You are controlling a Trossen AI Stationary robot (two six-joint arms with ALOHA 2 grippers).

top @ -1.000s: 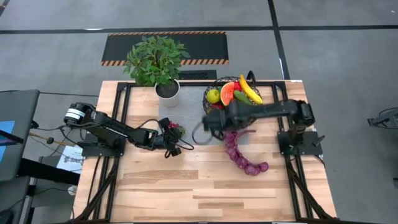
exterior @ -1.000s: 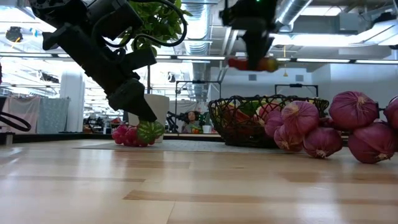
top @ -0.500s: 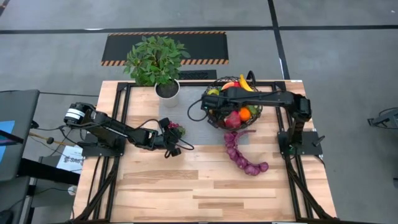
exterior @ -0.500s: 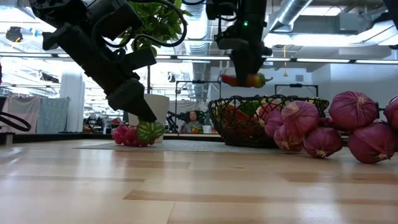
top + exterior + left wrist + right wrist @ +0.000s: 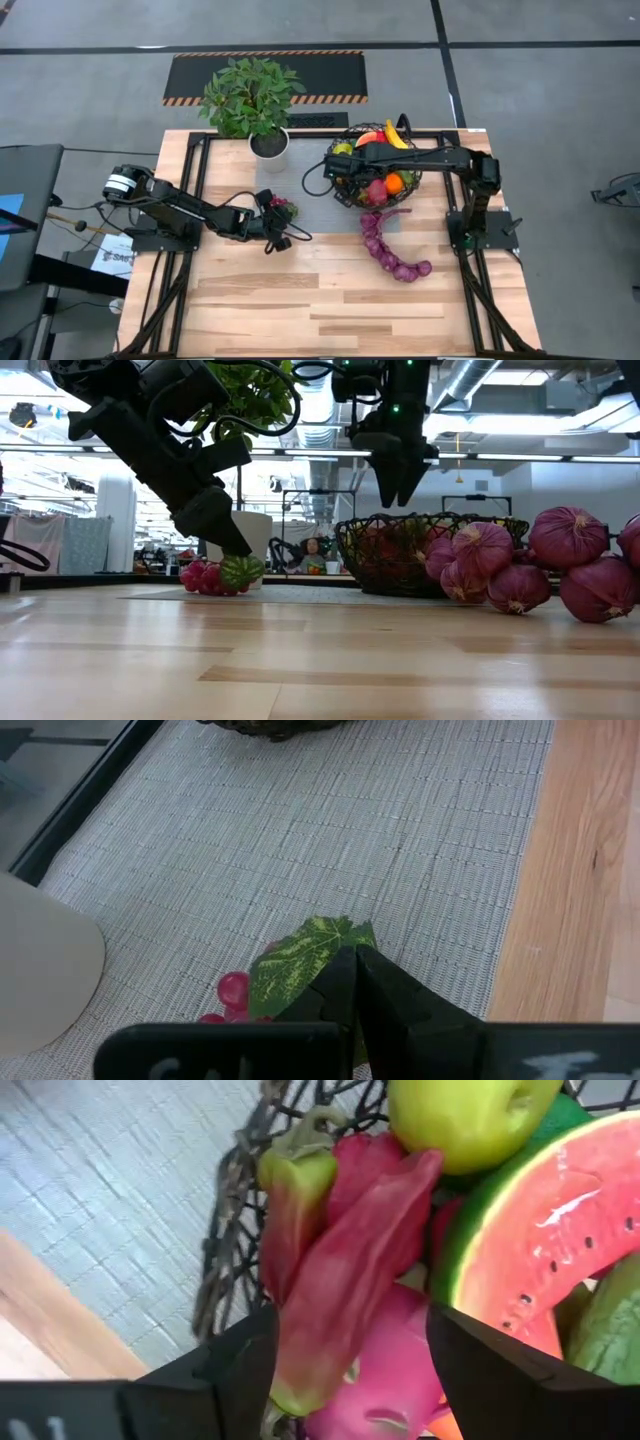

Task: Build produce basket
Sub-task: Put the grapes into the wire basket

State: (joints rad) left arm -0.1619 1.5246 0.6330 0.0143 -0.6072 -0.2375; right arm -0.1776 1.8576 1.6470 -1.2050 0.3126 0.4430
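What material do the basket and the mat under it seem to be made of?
The basket looks like dark, thin twisted wire in an open weave, matte, probably metal. The mat looks like pale grey woven fabric or vinyl, since a fine grid of threads shows.

Crowding the basket (image 5: 372, 170) rim at two o'clock; onion string (image 5: 390, 250) blocking four o'clock, potted plant (image 5: 250, 100) guarding eleven; leaving six o'clock boards open.
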